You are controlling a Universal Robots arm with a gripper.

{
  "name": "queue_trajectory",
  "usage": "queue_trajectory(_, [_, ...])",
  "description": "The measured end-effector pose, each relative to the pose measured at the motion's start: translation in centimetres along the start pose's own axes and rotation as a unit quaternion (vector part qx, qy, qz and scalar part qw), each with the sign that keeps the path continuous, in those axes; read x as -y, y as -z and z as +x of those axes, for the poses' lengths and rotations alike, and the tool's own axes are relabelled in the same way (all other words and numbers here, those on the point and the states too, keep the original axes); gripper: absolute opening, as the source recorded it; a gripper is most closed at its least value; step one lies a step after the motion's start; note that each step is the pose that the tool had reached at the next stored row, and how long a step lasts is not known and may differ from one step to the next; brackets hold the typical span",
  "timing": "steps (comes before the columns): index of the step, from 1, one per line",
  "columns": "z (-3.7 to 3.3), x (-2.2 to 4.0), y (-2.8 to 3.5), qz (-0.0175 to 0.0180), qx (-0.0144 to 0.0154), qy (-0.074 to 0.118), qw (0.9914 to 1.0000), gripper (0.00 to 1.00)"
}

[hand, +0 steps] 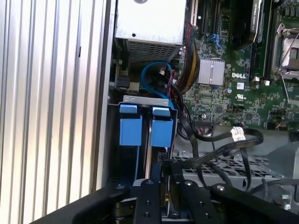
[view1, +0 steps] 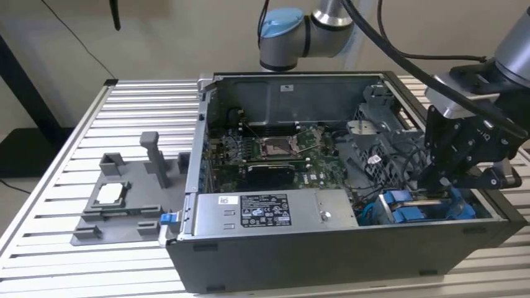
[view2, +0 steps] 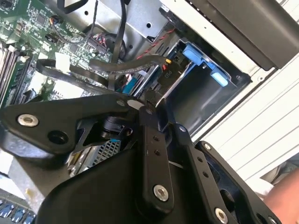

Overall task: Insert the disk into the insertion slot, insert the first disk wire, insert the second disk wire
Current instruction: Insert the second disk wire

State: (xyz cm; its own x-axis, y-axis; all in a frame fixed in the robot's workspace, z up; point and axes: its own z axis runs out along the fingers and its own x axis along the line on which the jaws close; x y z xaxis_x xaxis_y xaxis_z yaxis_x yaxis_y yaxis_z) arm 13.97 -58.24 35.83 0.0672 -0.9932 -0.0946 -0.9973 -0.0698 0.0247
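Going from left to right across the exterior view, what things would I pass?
Grey plastic fixture → grey labelled power-supply box → green motherboard → blue disk carriers → the robot's tool.

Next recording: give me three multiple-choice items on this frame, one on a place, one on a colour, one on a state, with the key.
1. In the exterior view, the pincer hangs over:
A) the grey fixture on the table
B) the drive bay in the case corner at the exterior view's right
C) the processor socket

2. The carrier tabs in that bay are:
A) red
B) blue
C) yellow

3. The computer case is:
A) shut by a side panel
B) open, with the motherboard exposed
C) wrapped in foil

Key:
1 B, the pincer sits right above the bay.
2 B, both wrist views show blue tabs.
3 B, the board lies in plain sight.
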Motion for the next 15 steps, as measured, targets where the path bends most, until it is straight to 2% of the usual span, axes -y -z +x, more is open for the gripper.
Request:
queue_trajectory(3, [-0.09,-0.20,0.80,0.0023,0.0008,0.000,1.00000,0.24])
queue_trajectory(5, [-0.15,-0.58,1.18,0.0048,0.0015,0.000,0.99999,0.24])
queue_trajectory(7, [-0.21,-0.90,1.63,0.0055,0.0027,0.001,0.99998,0.24])
queue_trajectory(10, [-0.33,-1.57,1.92,0.0071,0.0040,0.001,0.99997,0.24])
queue_trajectory(11, [-0.41,-1.90,1.94,0.0087,0.0040,0.001,0.99995,0.24])
queue_trajectory(12, [-0.85,-3.26,1.99,0.0164,0.0044,0.002,0.99985,0.24])
queue_trajectory(13, [-0.99,-3.64,2.08,0.0189,0.0046,0.002,0.99981,0.24])
queue_trajectory(15, [-1.49,-3.94,2.03,0.0239,0.0043,0.002,0.99970,0.24])
